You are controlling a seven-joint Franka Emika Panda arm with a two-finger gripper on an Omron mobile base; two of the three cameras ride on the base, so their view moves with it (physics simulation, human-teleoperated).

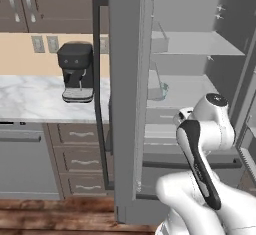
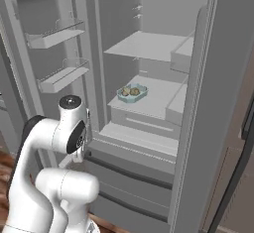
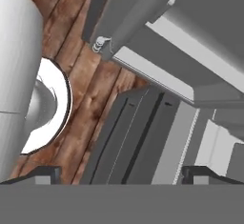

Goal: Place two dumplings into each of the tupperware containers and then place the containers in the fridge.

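The fridge stands with both doors open, and its pale shelves show in both base views. A pale-blue tupperware container rests at the front left of the middle shelf with two tan dumplings in it. From the left base view I catch its edge just past the door. My gripper is open, its fingertips far apart with nothing between them. It points down at the fridge's lower front and the floor, well below the shelf that bears the container.
The fridge's left door with its bins swings out on the left, the right door on the right. A black coffee machine sits on the marble counter above drawers. Wooden floor lies below.
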